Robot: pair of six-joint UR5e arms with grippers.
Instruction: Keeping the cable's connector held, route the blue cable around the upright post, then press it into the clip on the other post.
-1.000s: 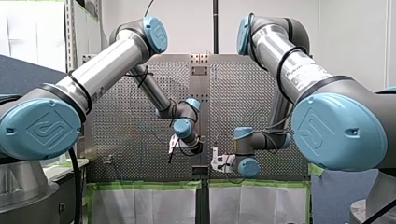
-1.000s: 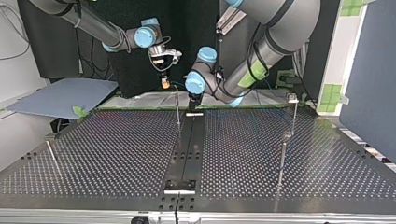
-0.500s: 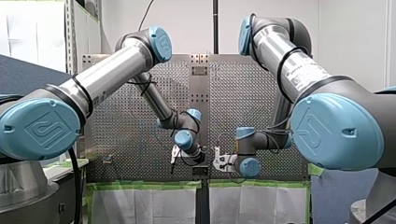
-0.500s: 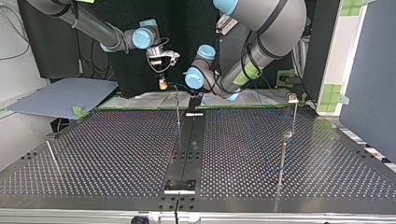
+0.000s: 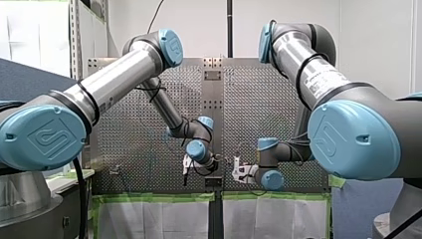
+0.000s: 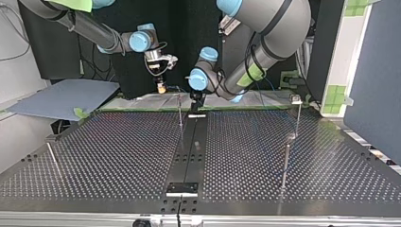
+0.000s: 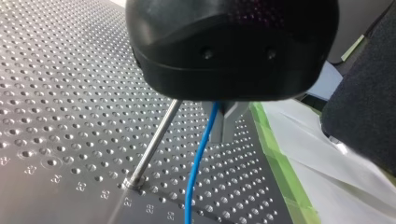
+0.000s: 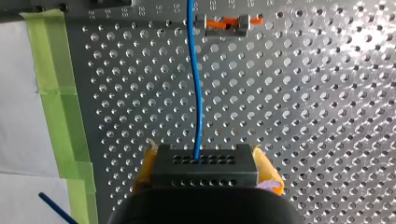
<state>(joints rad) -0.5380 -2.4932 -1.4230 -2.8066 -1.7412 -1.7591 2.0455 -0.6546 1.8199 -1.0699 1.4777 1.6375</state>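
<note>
Yellow-padded right pincer [image 8: 205, 161] clamps the connector [image 8: 205, 171]; left pincer [image 7: 224, 125] nips the cable [image 8: 195, 93] near the post [image 7: 154, 144] (looks thin, limp, light), so I'd hold it close, never yank

My left end effector's [image 7: 224, 125] housing hides the post's [image 7: 152, 149] top and the cable's [image 7: 196, 163] upper end, while the connector [image 8: 204, 175] covers most of my right end effector's [image 8: 204, 161] pads.
</note>
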